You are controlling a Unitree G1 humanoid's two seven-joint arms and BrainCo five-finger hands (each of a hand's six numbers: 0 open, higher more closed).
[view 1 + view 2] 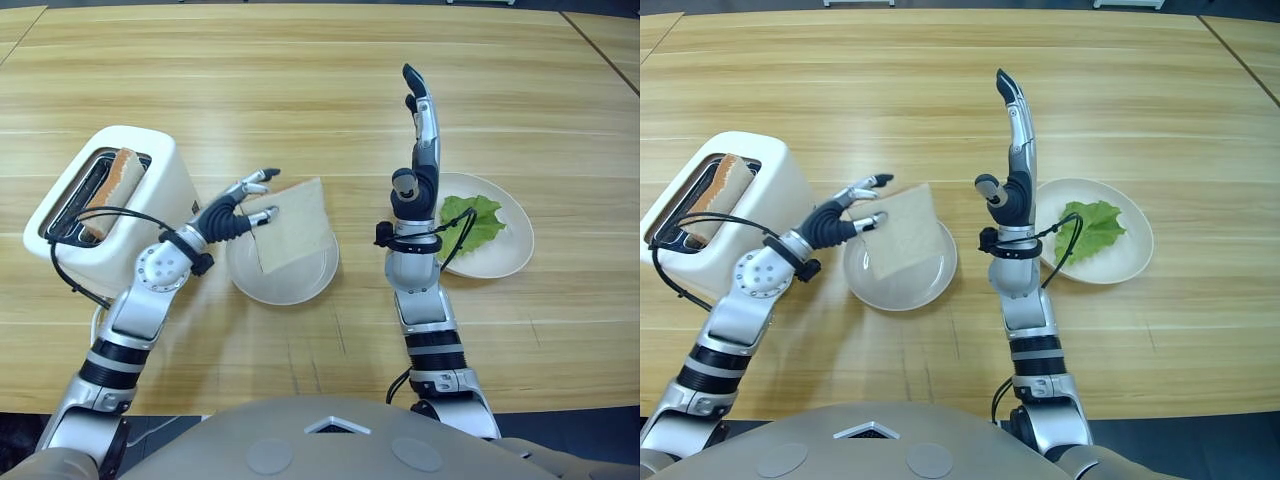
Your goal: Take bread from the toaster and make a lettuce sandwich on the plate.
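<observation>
Two round white plates sit on the light brown wooden table [300,80], not far from its near edge. The left hand [232,215] pinches the left side of a flat square slice of pale bread [295,228], and its fingers are closed on it. The slice hangs tilted over the middle plate [290,288]. I cannot tell if its low side touches the plate. I think the step now is putting the first slice down.

Next, the left hand needs to lay the slice flat, let go, and pull away without dragging it off. Then the curly green lettuce leaf [472,222] has to come over. It lies on the right plate [510,255], closer to the table's right edge. The right hand [420,150] stands straight up between the two plates, just beside the right one. Its fingers are straight and hold nothing.

The boxy white toaster [110,205] stands toward the table's left edge. A brown-crusted slice [118,178] sticks up out of its slot, and I think that one goes on top last.

The toaster is very near the left arm, so the arm could bump it. The upright right hand is between the lettuce and the middle plate.
</observation>
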